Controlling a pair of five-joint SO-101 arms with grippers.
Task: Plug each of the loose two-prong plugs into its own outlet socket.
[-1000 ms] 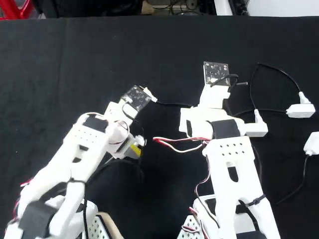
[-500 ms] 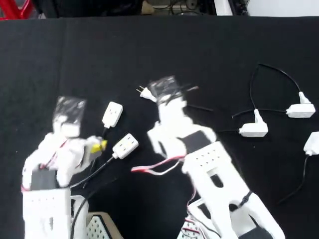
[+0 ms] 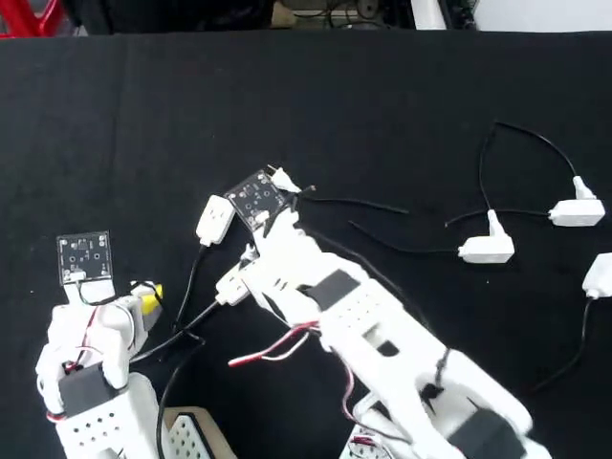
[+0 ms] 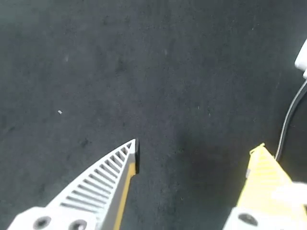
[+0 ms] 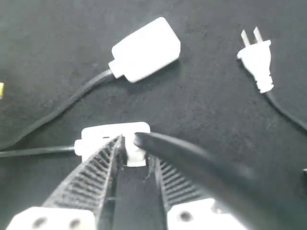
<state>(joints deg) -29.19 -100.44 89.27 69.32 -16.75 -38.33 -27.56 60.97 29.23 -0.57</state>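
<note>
Right gripper has its jaws drawn close together on a small white plug, which sits right against the end of the near outlet socket. Whether the prongs are already inside the slots cannot be told from here, and a black cable crosses close in front of that wrist camera. In the high view this socket peeks out from under the right arm. The second outlet socket lies just beyond it, and a loose plug lies near that on the black surface. From the wrist, the second socket and the loose plug, prongs pointing away, are apart from each other and both beyond the jaws. These parts look like light, hard, smooth plastic, so a plug should be pinched across the flat sides of its body, just behind the prongs, never on the thin metal blades or the cable. I judge that the springy cable will tug the plug askew, and that a socket this light will slide when pushed unless it is braced. Left gripper hangs with jaws wide apart over bare surface, near the sockets' cables, holding nothing.
</note>
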